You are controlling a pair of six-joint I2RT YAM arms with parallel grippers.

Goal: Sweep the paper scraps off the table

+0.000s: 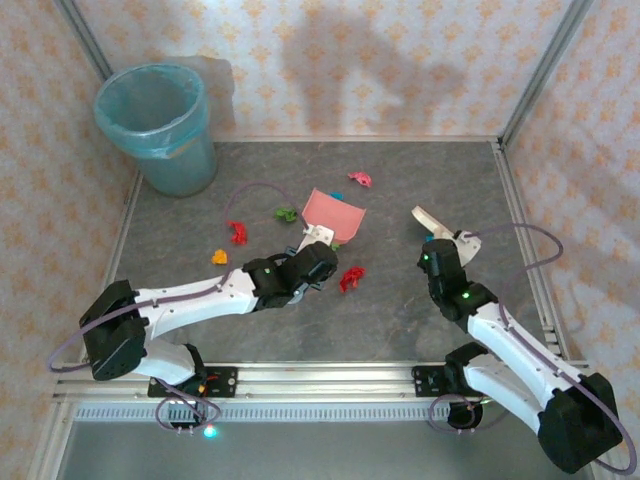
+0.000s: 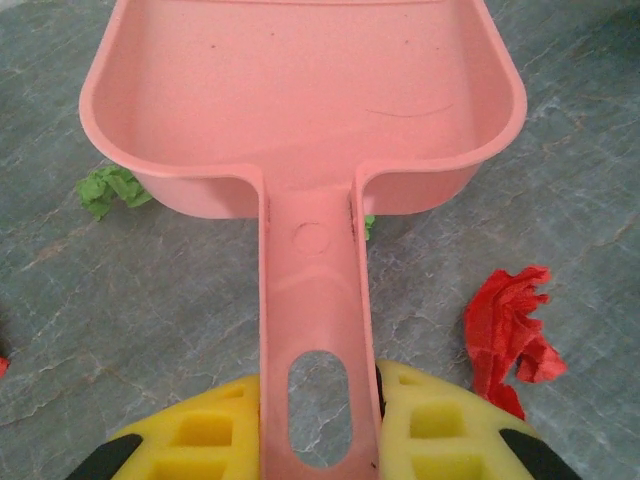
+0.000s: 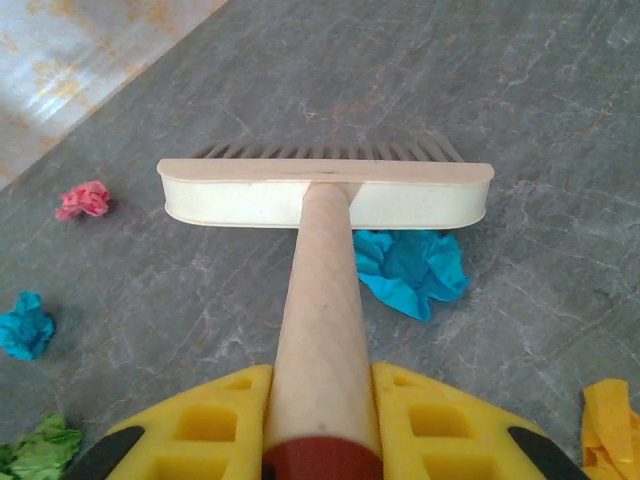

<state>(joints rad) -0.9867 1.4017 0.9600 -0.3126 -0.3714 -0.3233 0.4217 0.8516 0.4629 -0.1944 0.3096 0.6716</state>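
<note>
Crumpled paper scraps lie scattered on the grey table (image 1: 400,310): a pink one (image 1: 360,179), a green one (image 1: 286,213), a red one (image 1: 237,232), an orange one (image 1: 219,256) and another red one (image 1: 351,278). My left gripper (image 2: 318,425) is shut on the handle of a pink dustpan (image 2: 300,90), with a green scrap (image 2: 110,187) at the pan's left and a red scrap (image 2: 505,330) to its right. My right gripper (image 3: 322,425) is shut on the wooden handle of a white brush (image 3: 325,190). A blue scrap (image 3: 410,270) lies right behind the brush head.
A blue-lined waste bin (image 1: 160,125) stands at the table's back left corner. Aluminium rails (image 1: 522,230) edge the table, with peach patterned walls beyond. More scraps lie near the brush: pink (image 3: 84,199), blue (image 3: 25,325), green (image 3: 40,450), orange (image 3: 610,420).
</note>
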